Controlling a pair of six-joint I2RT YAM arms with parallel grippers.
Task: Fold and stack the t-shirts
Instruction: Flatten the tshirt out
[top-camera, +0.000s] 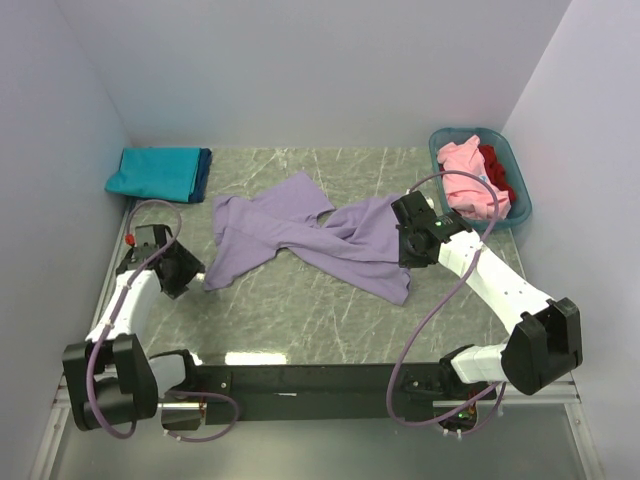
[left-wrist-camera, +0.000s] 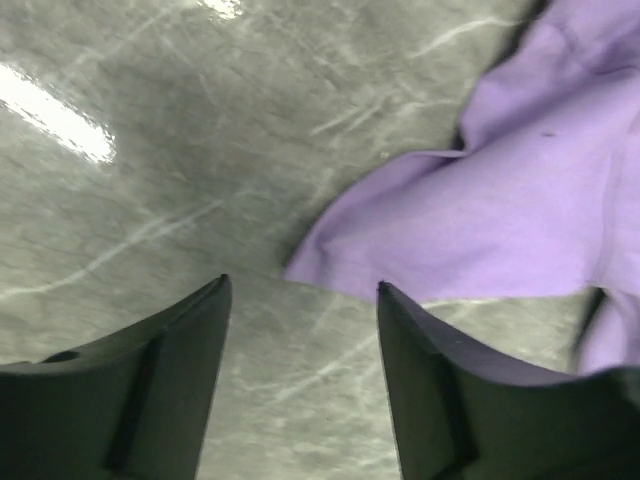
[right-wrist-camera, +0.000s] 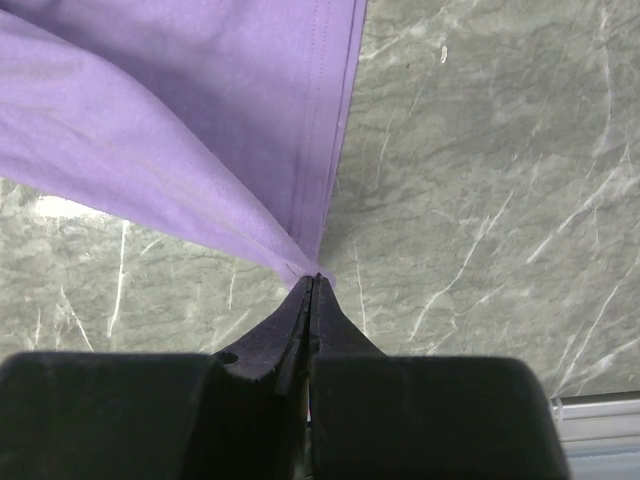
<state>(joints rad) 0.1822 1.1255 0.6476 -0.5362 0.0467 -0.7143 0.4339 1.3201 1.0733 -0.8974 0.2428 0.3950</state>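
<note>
Fingers of the left gripper (left-wrist-camera: 300, 285) stand spread, with a corner of the lavender t-shirt (top-camera: 300, 238) lying just ahead of their tips, ungrasped. The shirt sprawls rumpled and twisted across the middle of the surface (top-camera: 300, 320). The right gripper (right-wrist-camera: 312, 282), pressed together, pinches its hemmed edge.

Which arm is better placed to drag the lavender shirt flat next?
Right: the right gripper is shut on the edge of the lavender shirt; the left gripper hangs open and empty beside its corner.
</note>
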